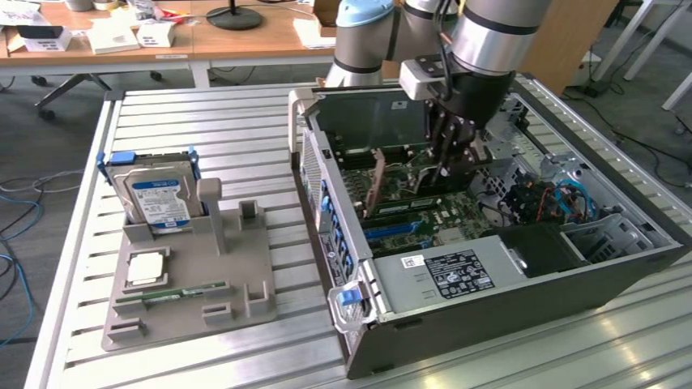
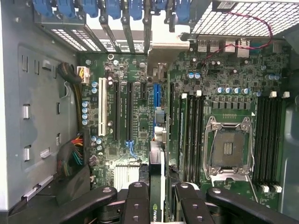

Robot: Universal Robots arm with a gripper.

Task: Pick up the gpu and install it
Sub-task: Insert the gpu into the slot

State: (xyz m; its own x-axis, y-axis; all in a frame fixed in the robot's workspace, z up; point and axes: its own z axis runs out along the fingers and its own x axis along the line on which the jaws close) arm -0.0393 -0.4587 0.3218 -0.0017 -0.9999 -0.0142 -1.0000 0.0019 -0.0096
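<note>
Wrist view's got the gpu [image 2: 157,186] edge-on between the fingers [image 2: 138,203], so neither face shows, and the picture's edge chops off its camera end plus the finger bases. In the exterior view the gripper [image 1: 449,170] is sunk into the case [image 1: 519,312] with its tips lost in dark clutter, so no telling whether the gpu touches the motherboard [image 1: 430,219], and the arm [image 1: 492,32] runs off the frame's top.

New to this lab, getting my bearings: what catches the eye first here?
The robot arm reaches into the open computer case at the exterior view's right, its gripper clamped on a graphics card above the motherboard. At that view's left, a hard drive stands in a grey holder.
</note>
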